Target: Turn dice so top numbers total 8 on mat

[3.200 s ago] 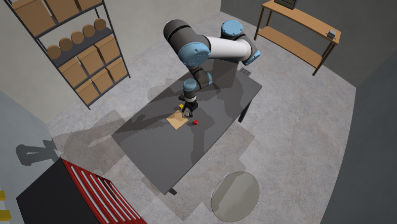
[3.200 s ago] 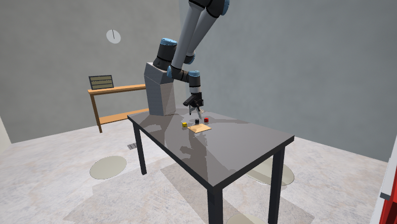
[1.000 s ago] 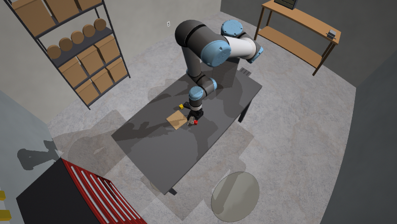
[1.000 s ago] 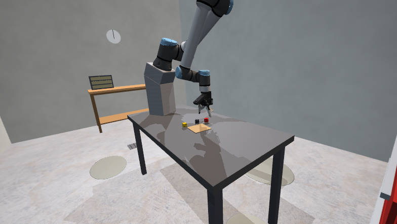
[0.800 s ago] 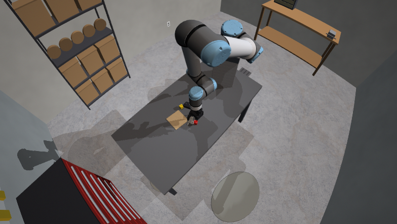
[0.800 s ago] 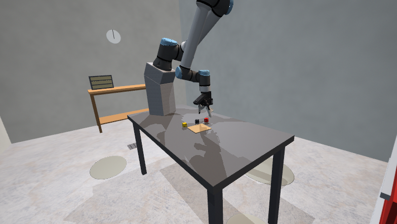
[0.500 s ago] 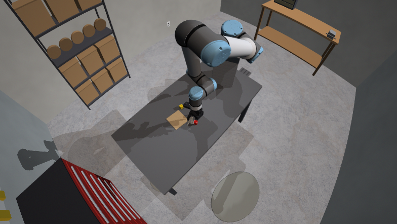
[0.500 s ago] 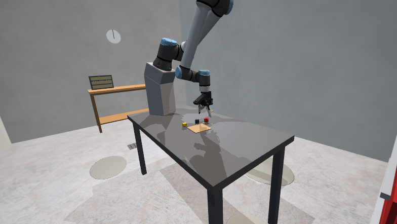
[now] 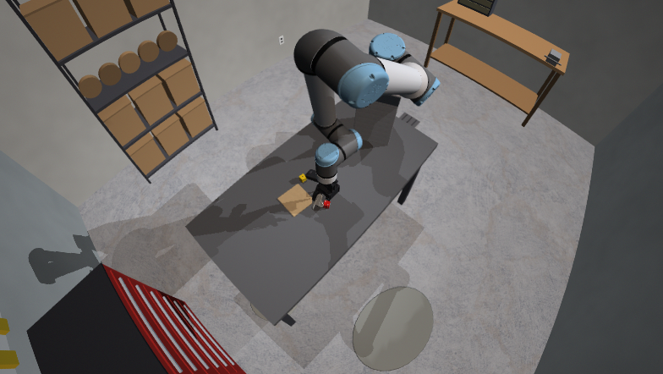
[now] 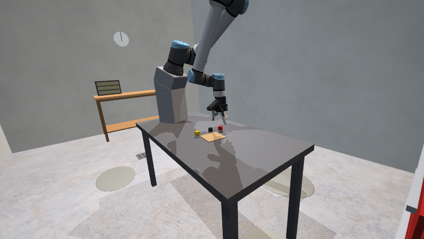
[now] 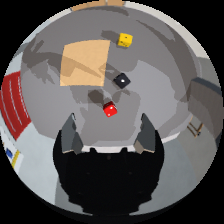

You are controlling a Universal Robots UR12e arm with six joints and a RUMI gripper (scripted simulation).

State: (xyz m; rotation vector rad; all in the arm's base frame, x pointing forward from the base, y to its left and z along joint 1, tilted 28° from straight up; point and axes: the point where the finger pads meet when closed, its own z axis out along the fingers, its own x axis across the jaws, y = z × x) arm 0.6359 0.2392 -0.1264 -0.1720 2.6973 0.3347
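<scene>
Three small dice are noted on a dark table (image 9: 273, 260) (image 10: 267, 148) (image 11: 160, 95), all off the square tan mat (image 9: 295, 200) (image 10: 212, 137) (image 11: 85, 63). The yellow die (image 9: 302, 178) (image 10: 197, 133) (image 11: 125, 40) is marked with dark pips; in the wrist view it is seen at upper centre, just beside the mat's upper right corner. The black die (image 10: 210, 129) (image 11: 121, 80) is dotted in white, a single large pip being shown on its upper face in the wrist view, right of the mat. The red die (image 9: 326, 204) (image 10: 220, 127) (image 11: 110, 109) is also pipped in white and is seen near the middle of the wrist frame, below the mat; its top number cannot be read with certainty. The gripper (image 9: 320, 202) (image 10: 219, 121) (image 11: 108, 113) is held above the table with its fingers spread wide, nothing clasped; its tips are shown above the red die in the exterior view. All three dice are exposed in the exterior and wrist views, whereas the black one cannot be made out from the top. Tall shelving (image 9: 194, 64) is caught at upper left only from the top; a round wall clock (image 10: 117, 40) is recorded at upper left only in the exterior view.

So the gripper (image 9: 319, 202) (image 10: 219, 121) (image 11: 108, 113) has slid off from above the black die (image 10: 210, 129) (image 11: 121, 80) and is now over by the red one (image 9: 326, 204) (image 10: 220, 127) (image 11: 110, 109).
</scene>
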